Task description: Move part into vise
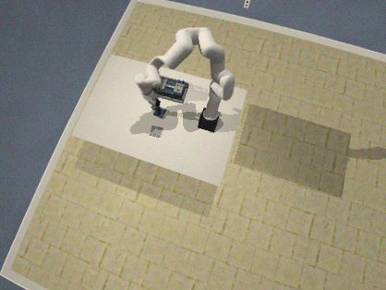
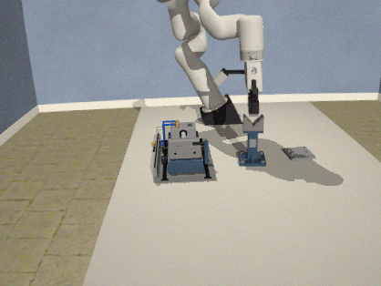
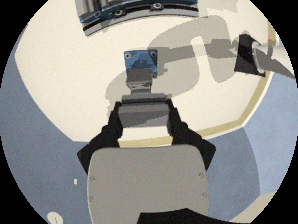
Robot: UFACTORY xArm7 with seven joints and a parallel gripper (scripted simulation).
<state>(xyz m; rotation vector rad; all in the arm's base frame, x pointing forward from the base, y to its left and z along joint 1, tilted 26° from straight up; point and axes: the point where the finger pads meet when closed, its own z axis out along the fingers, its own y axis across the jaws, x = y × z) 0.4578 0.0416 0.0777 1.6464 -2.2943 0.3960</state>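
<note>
Above the V-block (image 2: 253, 122), the gripper (image 2: 253, 107) clamps the part (image 3: 145, 117), which might tip if released off-centre.

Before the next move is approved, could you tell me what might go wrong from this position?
The gripper is shut on the part just above the V-block; lowering off-centre could knock it against the V's edges. The vise lies well aside, so a weak grip might slip during transfer, and the slot's orientation isn't discernible.

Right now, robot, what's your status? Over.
Gripper shut on the block. Block right above the V-block. Infeed plate bare. Vise open, nothing blocking.
</note>
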